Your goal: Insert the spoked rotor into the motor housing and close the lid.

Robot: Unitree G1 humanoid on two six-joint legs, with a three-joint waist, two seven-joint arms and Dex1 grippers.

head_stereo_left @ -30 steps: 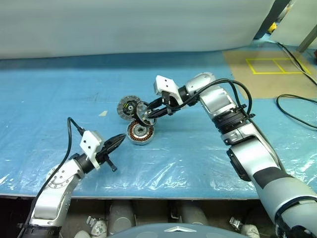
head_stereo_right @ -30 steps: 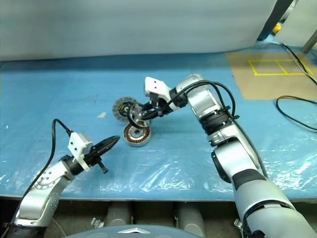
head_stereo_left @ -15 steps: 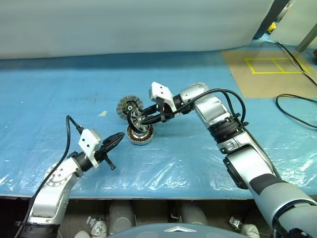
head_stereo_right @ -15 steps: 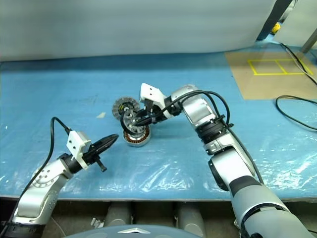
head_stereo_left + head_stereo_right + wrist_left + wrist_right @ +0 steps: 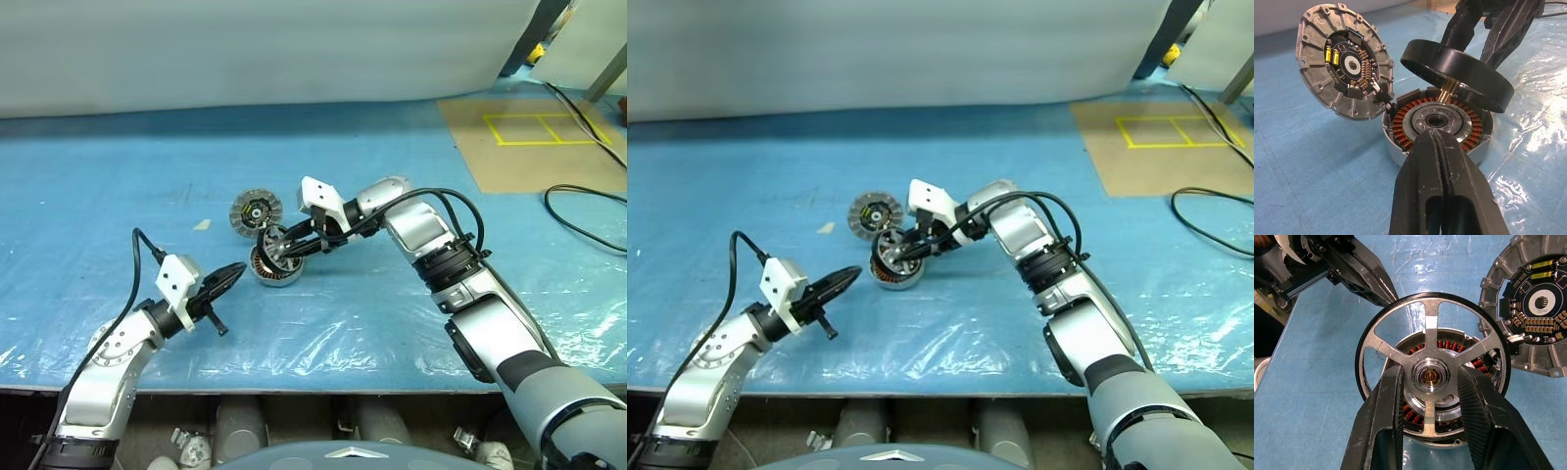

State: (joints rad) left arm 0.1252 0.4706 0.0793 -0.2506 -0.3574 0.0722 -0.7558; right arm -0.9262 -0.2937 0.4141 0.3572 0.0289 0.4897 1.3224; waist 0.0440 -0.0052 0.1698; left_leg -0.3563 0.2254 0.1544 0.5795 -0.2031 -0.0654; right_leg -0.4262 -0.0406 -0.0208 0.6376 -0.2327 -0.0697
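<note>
Right gripper (image 5: 1430, 371) fingers clamped on spoked rotor (image 5: 1426, 333), tilted just over motor housing (image 5: 1400, 156), mid-table (image 5: 392, 333), far from edges. Level it, centre the shaft, lower straight. Left gripper (image 5: 235, 271) fingers together.

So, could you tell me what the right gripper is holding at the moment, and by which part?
The right gripper holds the spoked rotor by its central hub, one finger on either side.
</note>
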